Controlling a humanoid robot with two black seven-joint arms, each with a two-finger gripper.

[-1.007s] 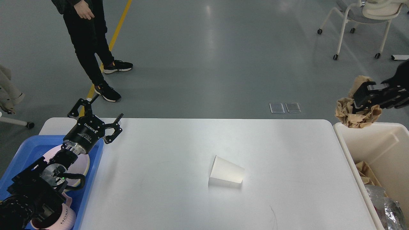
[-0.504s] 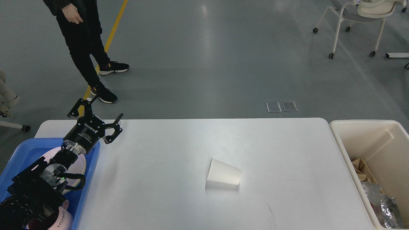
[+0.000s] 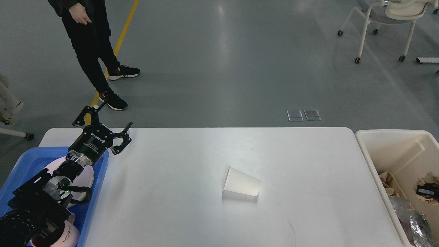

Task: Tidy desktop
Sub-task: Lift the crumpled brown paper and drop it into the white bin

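In the bin [image 3: 394, 144], right fingers [image 3: 427, 189] again.

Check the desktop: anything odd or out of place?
Yes: a white paper cup lies tipped on its side mid-desktop, alone, no spill visible. Left pincer hovers open over the far-left corner, well away from it.
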